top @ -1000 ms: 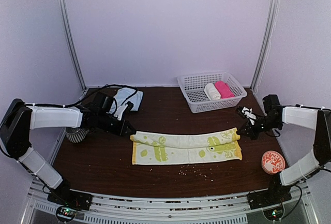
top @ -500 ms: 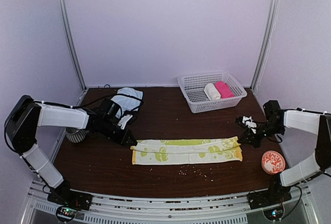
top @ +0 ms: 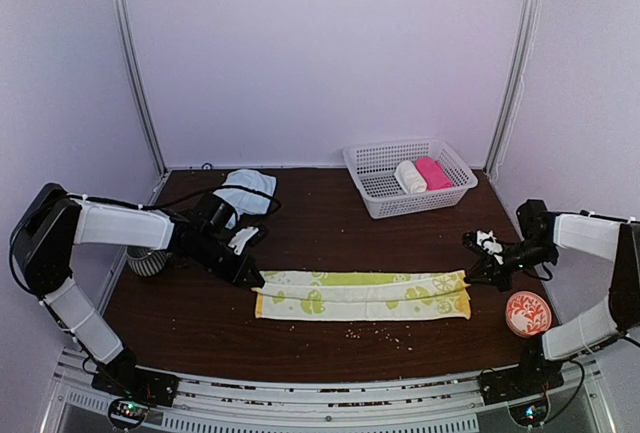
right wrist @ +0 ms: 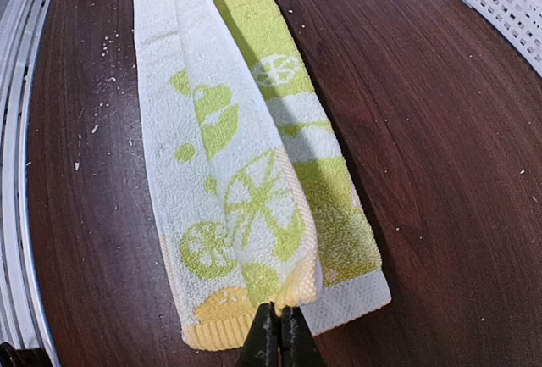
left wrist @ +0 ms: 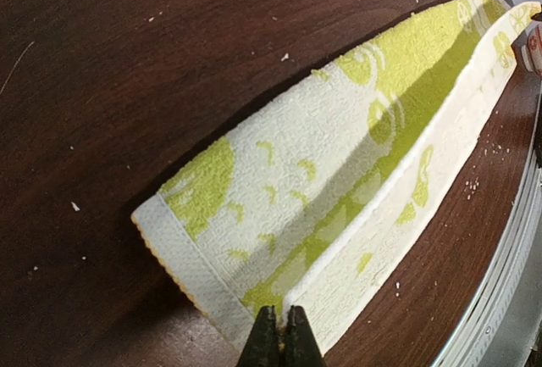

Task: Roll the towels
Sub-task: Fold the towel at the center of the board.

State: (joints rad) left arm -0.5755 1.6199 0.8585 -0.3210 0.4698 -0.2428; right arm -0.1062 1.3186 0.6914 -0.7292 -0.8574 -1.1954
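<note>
Near the front edge of the table (top: 330,223): patterned towel (top: 360,293) pinched at both short ends.
The patterned towel lies folded lengthwise, long axis running left to right, parallel to that edge. My left claw (top: 254,278) is closed on the folded-over layer at the left end; my right claw (top: 468,275) is closed on the same layer at the right end. The pale blue towel (top: 245,188) lies crumpled at far left.

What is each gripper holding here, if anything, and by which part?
Both hold the yellow-green towel. The left gripper pinches the raised long edge at its left end; the right gripper pinches the folded-over layer at its right end.
</note>
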